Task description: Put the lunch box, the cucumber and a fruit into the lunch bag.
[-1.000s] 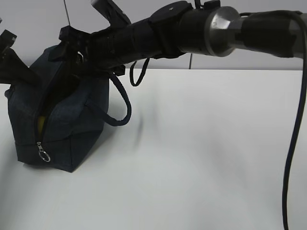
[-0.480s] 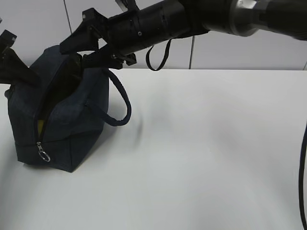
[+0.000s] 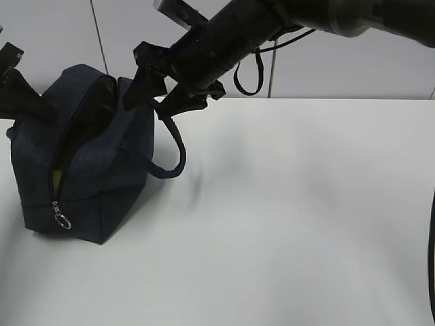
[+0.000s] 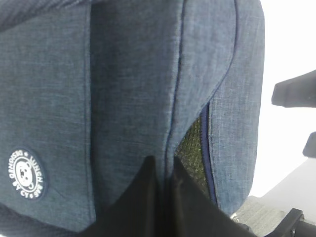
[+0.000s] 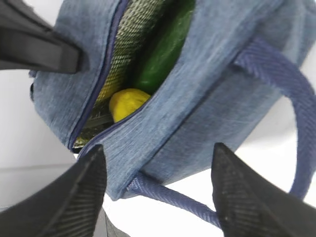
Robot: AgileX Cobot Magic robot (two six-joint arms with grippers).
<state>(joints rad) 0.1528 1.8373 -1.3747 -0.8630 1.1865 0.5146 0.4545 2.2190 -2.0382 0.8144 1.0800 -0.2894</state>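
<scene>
From where I stood, the exterior view showed the navy lunch bag (image 3: pixel 85 153) at about nine o'clock on the white table (image 3: pixel 292 217), its zipper undone and its mouth gaping upward, a sliver of yellow showing low in the slit. The right gripper (image 3: pixel 160 88) hung at the bag's two o'clock edge, jaws apart and empty, with one loop handle (image 3: pixel 170 146) curving just under them; a careless sweep there could have snagged that handle and tipped the bag. The left gripper (image 3: pixel 24 98) pressed in at the bag's ten o'clock side. In the left wrist view, that left gripper's black fingers (image 4: pixel 143 197) sat together at six o'clock, pinching a fold of the bag's cloth, the round white logo (image 4: pixel 24 174) at eight o'clock; if that pinch slipped, the mouth might have sagged shut. In the right wrist view, the right gripper's fingers stood wide apart at five and seven o'clock, and above them the cucumber (image 5: pixel 165 47) lay in the bag with the yellow fruit (image 5: pixel 127 102) just below it. I could not make out the lunch box for certain.
</scene>
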